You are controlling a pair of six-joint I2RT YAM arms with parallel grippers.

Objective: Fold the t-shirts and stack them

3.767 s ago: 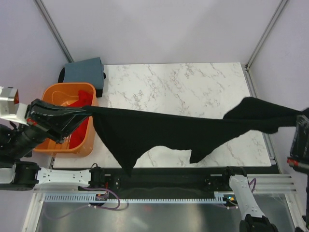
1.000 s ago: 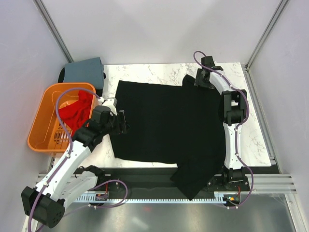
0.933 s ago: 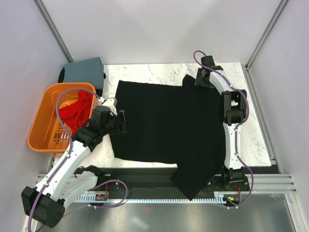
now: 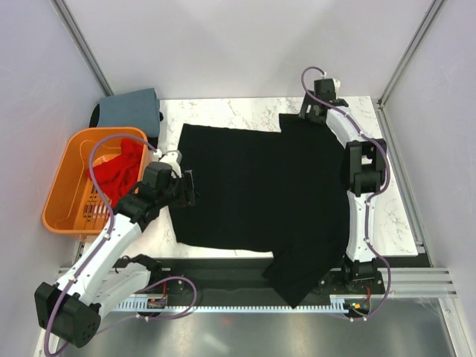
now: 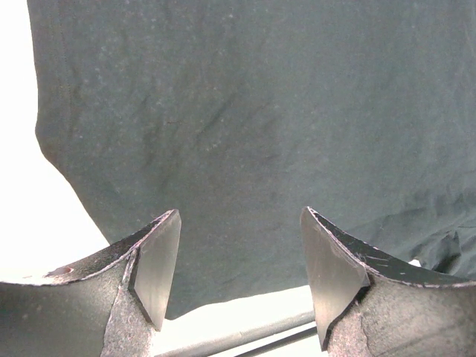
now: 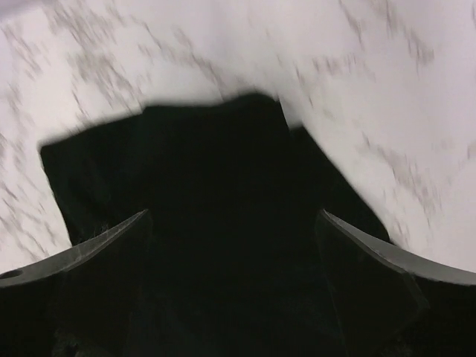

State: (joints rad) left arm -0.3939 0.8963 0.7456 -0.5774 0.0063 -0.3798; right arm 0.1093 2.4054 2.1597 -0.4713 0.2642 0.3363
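The large black t-shirt (image 4: 260,186) lies spread flat on the marble table (image 4: 223,115), one part hanging over the near edge (image 4: 297,279). My left gripper (image 4: 190,187) hovers open at the shirt's left edge; in the left wrist view the gripper (image 5: 239,214) has the black cloth (image 5: 245,111) beneath it. My right gripper (image 4: 309,113) is open above the shirt's far right corner. The right wrist view shows that gripper (image 6: 230,216) empty over the dark corner (image 6: 201,156). The red t-shirt (image 4: 115,167) sits crumpled in the basket. The blue-grey t-shirt (image 4: 130,108) lies folded at the back left.
The orange slotted basket (image 4: 63,197) stands at the table's left side, next to my left arm. Bare marble shows along the back and right of the black shirt (image 4: 390,201). Metal frame posts rise at both back corners.
My right gripper has moved far down and opened, letting go of the shirt's far right corner, which now lies flatter. The left arm has also moved down.
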